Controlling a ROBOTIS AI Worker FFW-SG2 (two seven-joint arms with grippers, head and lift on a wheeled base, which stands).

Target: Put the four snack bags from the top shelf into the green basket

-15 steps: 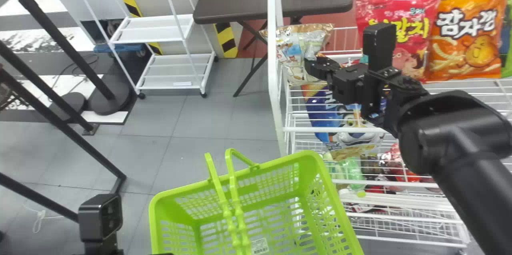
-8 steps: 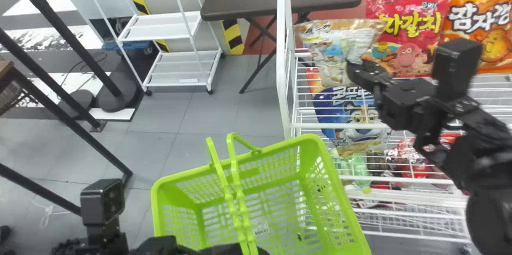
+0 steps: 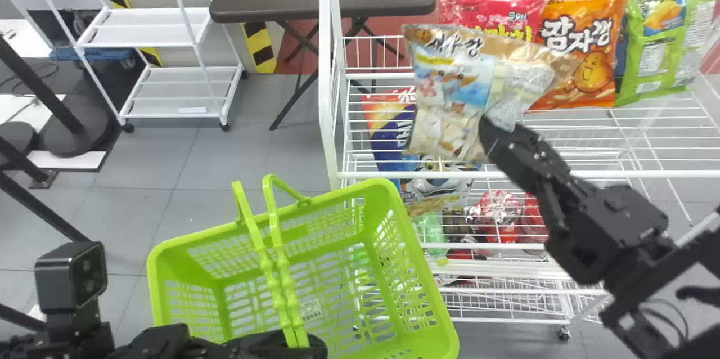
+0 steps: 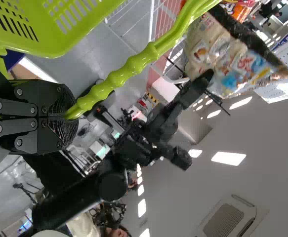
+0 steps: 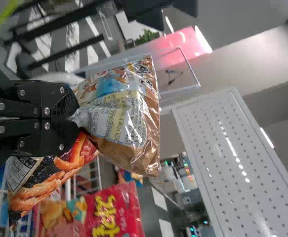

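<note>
While the left gripper (image 3: 304, 344) has its jaws closed around the basket's handle (image 4: 134, 65), the right gripper (image 3: 488, 129) pinches the brown bag (image 3: 450, 89) by its edge, beyond the basket (image 3: 337, 194). Red (image 3: 489, 1), orange (image 3: 585, 38) and green bags (image 3: 655, 63) stand side by side on the top shelf.

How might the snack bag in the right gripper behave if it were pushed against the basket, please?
The snack bag would probably crumple, as its film bunches up at the right gripper. Its glossy surface may be slippery, and its puffed shape suggests light contents.
</note>
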